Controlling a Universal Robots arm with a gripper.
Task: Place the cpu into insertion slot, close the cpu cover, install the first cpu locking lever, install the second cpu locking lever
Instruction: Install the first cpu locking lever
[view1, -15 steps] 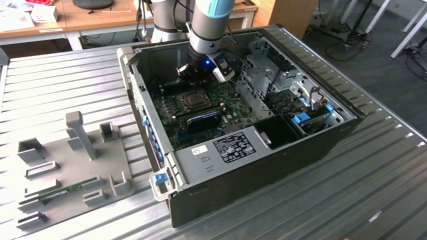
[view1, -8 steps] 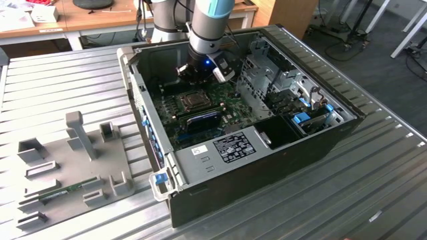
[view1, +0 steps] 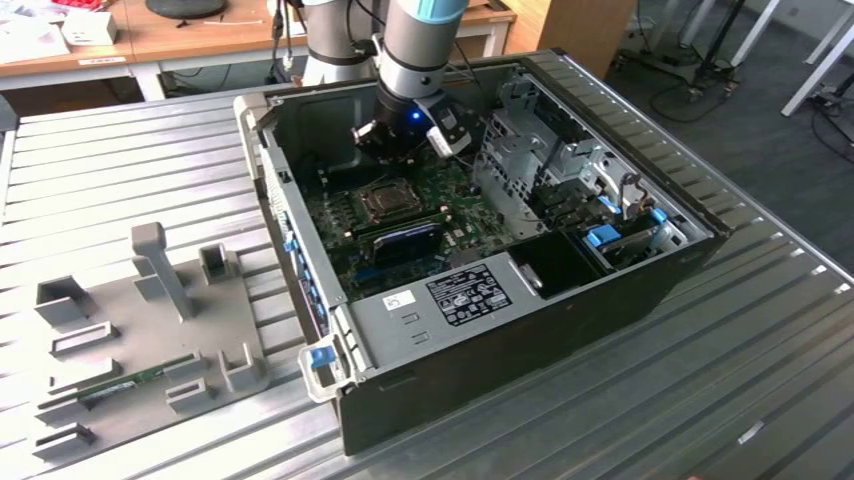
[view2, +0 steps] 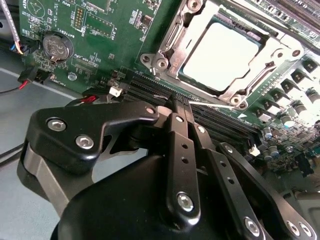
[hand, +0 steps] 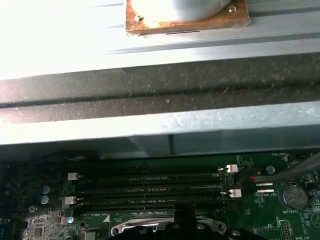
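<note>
The cpu (view2: 217, 52) lies flat in the insertion slot (view2: 155, 62) on the green board, its pale metal top showing through the window of the cpu cover (view2: 277, 50). The silver cover frame lies down over it. In the exterior view the socket (view1: 388, 200) sits mid-board inside the open computer case. My gripper (view2: 181, 106) hovers beside the socket, over the black memory slots (view2: 150, 92). Its fingers meet at the tips with nothing between them. The exterior view shows the gripper (view1: 384, 145) above the board's far end, just behind the socket.
The case walls (view1: 274, 170) enclose the board, and a metal drive cage (view1: 534, 150) stands on the exterior view's right. A coin battery (view2: 54, 46) and red-black wires (view2: 30, 77) lie near the gripper. A grey fixture plate (view1: 147, 320) holds a memory stick (view1: 127, 385).
</note>
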